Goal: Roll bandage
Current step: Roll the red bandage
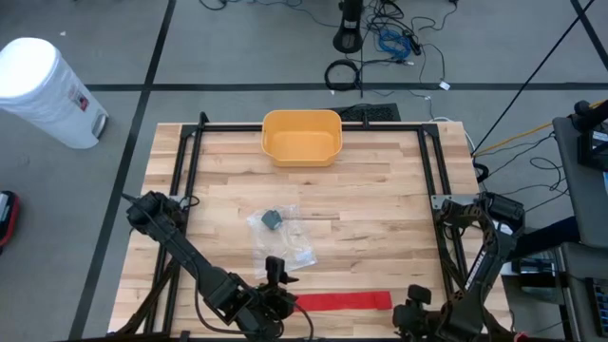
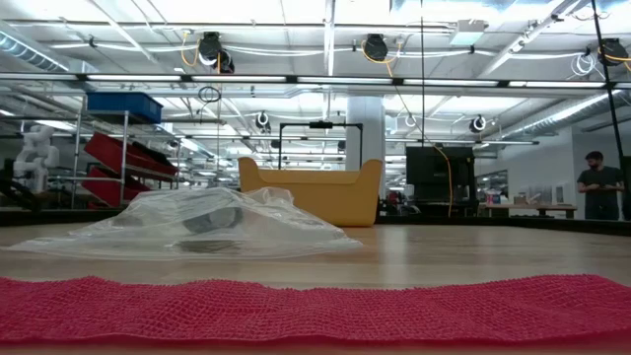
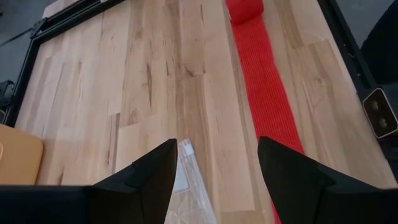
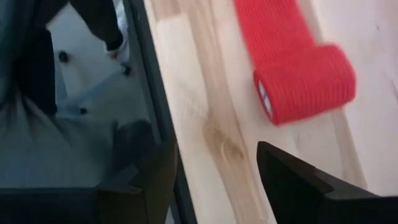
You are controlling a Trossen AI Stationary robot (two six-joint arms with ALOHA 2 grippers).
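Note:
A red bandage [image 1: 342, 301] lies as a flat strip along the table's near edge. Its right end is wound into a short roll [image 4: 305, 81] that rests on its side on the wood. My left gripper [image 1: 278, 285] stands open just off the strip's left end, looking along the strip [image 3: 264, 81] toward the roll [image 3: 244, 9]. My right gripper [image 1: 418, 304] hangs open at the near right, short of the roll, over the table's edge [image 4: 217, 162]. Nothing is between either pair of fingers.
A clear plastic bag [image 1: 280, 236] with a small grey thing inside lies mid-table, its edge under my left gripper [image 3: 186, 186]. A yellow bin [image 1: 302, 136] stands at the far edge. A black frame rail [image 4: 152, 93] runs along the table's edge. A person [image 2: 596, 184] stands far off.

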